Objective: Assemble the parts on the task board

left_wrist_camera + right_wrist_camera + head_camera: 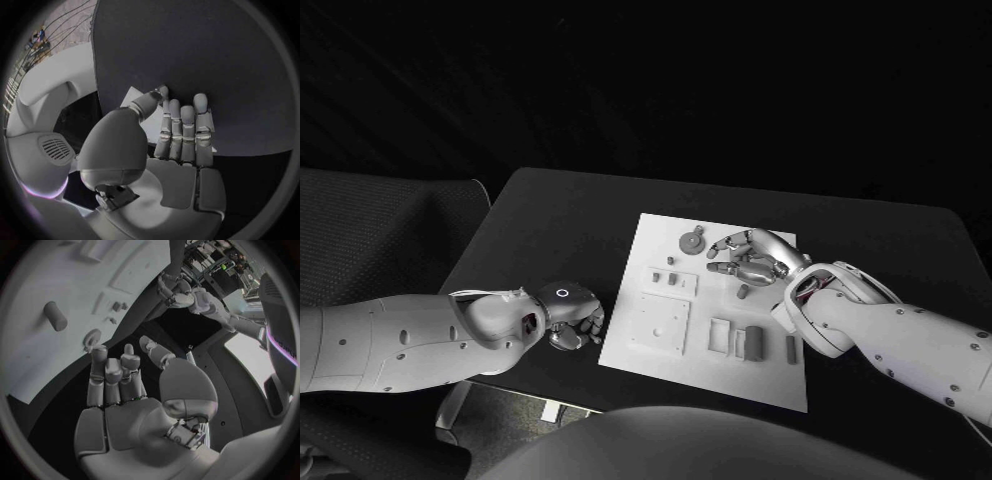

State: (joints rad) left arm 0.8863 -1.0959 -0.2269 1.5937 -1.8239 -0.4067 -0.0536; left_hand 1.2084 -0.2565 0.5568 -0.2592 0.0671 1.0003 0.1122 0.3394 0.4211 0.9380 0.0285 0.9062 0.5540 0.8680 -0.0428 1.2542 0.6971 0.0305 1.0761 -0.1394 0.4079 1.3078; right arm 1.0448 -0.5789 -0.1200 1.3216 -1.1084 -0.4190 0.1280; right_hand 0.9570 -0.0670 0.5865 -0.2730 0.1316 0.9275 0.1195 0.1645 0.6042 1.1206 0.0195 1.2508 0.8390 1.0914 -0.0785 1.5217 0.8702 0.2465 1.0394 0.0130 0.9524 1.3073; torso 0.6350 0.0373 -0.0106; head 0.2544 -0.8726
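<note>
Partly, right hand (750, 258) covers task board (661, 240), grasp unclear.

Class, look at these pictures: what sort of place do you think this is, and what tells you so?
Probably a robotics lab test bench: a white task board with small grey parts lies on a black table, and two robot hands, left hand and right hand, work there.

On the black table (560, 215) lies the white board (661, 240). The right hand (750, 257) hovers over its 1 o'clock part, fingers partly curled, beside a round grey part (692, 241). The left hand (574, 322) hovers at the board's 9 o'clock edge, fingers curled.
</note>
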